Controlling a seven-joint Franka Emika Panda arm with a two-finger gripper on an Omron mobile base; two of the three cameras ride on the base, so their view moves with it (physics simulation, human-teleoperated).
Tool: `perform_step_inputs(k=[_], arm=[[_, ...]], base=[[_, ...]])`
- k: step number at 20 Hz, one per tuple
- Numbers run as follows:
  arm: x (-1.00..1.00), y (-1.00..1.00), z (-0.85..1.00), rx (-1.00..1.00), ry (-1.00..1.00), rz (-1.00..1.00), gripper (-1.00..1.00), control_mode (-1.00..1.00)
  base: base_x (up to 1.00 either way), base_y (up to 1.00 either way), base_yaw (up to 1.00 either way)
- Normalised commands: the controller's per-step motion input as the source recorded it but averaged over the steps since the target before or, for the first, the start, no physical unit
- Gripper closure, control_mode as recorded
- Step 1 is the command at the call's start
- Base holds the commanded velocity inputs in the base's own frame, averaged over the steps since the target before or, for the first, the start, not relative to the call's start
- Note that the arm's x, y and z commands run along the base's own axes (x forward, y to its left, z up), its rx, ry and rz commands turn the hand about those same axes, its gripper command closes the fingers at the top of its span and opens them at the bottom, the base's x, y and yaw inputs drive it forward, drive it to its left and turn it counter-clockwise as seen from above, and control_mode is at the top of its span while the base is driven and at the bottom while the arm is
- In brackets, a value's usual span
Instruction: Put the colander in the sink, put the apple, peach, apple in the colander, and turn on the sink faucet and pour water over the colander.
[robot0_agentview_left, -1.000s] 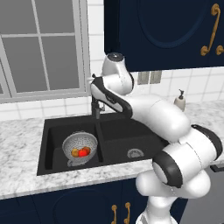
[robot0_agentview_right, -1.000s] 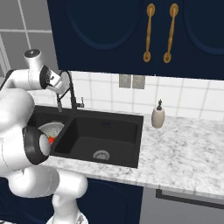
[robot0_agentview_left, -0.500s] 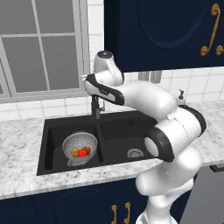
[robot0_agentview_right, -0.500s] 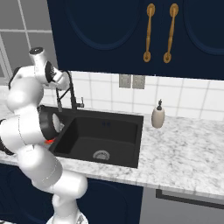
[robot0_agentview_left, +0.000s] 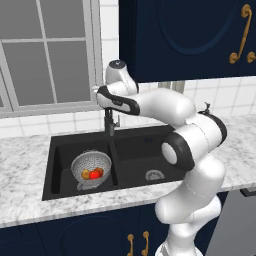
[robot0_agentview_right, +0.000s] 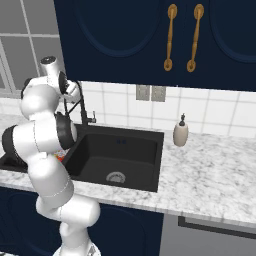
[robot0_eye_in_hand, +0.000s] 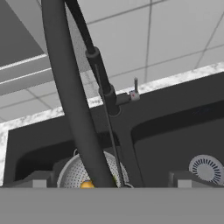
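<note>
The colander (robot0_agentview_left: 91, 168), holding fruit, sits in the left basin of the sink (robot0_agentview_left: 132, 157), so with our gripper (robot0_agentview_left: 106, 118) wide open and empty by the sink faucet (robot0_eye_in_hand: 107, 94), we should nudge its small lever (robot0_eye_in_hand: 134, 92) gently.

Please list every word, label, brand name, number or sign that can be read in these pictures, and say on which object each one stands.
None: no readable text in any view.
The soap bottle, the wall outlet plates, the cabinet doors and the sink faucet carry no letters or numbers.
The small red mark on the faucet lever is a dot, not a character.
</note>
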Motion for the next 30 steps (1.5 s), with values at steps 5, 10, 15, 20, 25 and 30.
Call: perform_step_inputs(k=[5,10,15,20,25,30], arm=[[0.34,0.11,-0.22,-0.02,0.01,0.0,-1.0,-1.0],[0.36,0.24,-0.23,-0.03,0.01,0.0,-1.0,-1.0],[0.38,0.21,-0.2,-0.02,0.01,0.0,-1.0,-1.0],[0.4,0.16,-0.09,0.0,0.02,0.0,-1.0,-1.0],[0.34,0.11,-0.07,0.0,0.02,0.0,-1.0,-1.0],[0.24,0.07,-0.01,0.0,0.0,0.0,-1.0,-1.0]], base=[[0.0,0.0,0.0],[0.0,0.0,0.0],[0.0,0.0,0.0],[0.0,0.0,0.0],[0.0,0.0,0.0],[0.0,0.0,0.0]])
